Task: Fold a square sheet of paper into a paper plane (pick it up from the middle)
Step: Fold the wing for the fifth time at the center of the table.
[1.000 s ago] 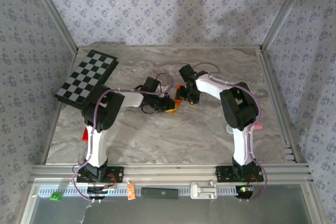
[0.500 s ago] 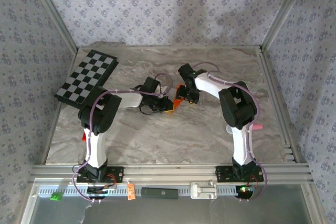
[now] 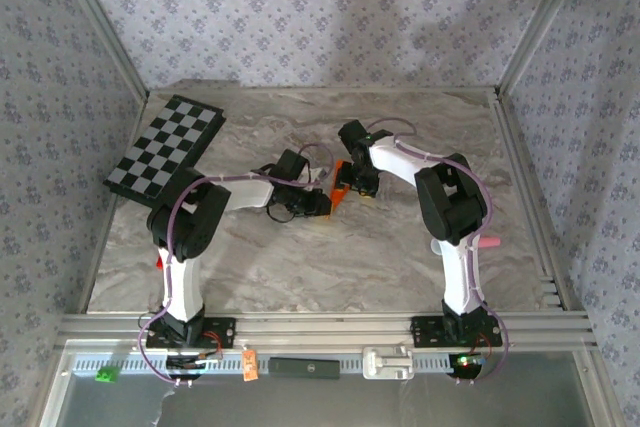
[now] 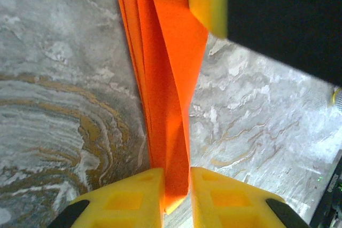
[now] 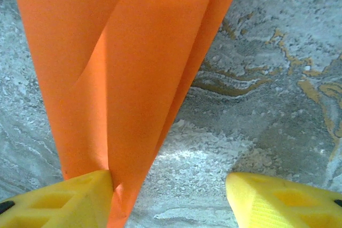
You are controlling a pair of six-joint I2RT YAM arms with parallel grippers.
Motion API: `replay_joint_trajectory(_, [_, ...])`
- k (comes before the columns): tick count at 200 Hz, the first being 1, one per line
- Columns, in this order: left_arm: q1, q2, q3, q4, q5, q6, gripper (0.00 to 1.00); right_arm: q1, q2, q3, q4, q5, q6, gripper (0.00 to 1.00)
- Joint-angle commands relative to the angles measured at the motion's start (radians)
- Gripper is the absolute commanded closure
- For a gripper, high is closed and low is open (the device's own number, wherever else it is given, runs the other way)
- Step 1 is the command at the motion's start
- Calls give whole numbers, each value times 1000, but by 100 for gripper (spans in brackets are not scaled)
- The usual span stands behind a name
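Left gripper (image 4: 175,177) is part open around the paper plane's narrow end at the middle of the bench (image 4: 64,105); right gripper (image 5: 168,185) stands wide, one finger touching a fold. Any sideways tug could tear or uncrease it

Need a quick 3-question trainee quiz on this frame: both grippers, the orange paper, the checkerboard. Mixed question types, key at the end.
1. True or false: the left gripper is shut on the orange paper.
2. Pick one. The right gripper is:
A) open, with the paper beside one finger
B) clamped flat on the paper
C) holding a red block
3. Fill in: seen from above, the checkerboard lies at the far ___ of the table.

Key: 1 false; 2 A; 3 left.
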Motion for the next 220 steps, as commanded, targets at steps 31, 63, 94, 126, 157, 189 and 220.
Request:
replay_joint_trajectory(31, [-15, -29, -1, -73, -32, 74, 85, 1, 132, -40, 1, 3, 28, 39])
replay_joint_trajectory(63, [-15, -29, 0, -79, -35, 88, 89, -1, 136, -39, -1, 0, 30, 40])
replay_joint_trajectory(94, [-15, -28, -3, -86, -34, 96, 92, -3, 140, -39, -3, -4, 30, 40])
replay_joint_trajectory(126, [-13, -36, -6, -84, -25, 94, 92, -3, 140, -39, 0, -8, 28, 40])
replay_joint_trajectory(157, [-12, -68, -10, -102, -16, 100, 90, -3, 140, -40, -1, -9, 28, 41])
replay_joint_trajectory(189, [-12, -83, -15, -125, -18, 112, 86, -3, 141, -40, 2, -11, 27, 41])
replay_joint_trajectory(220, [-3, -102, -12, -116, -24, 99, 83, -4, 140, -40, 1, -13, 25, 41])
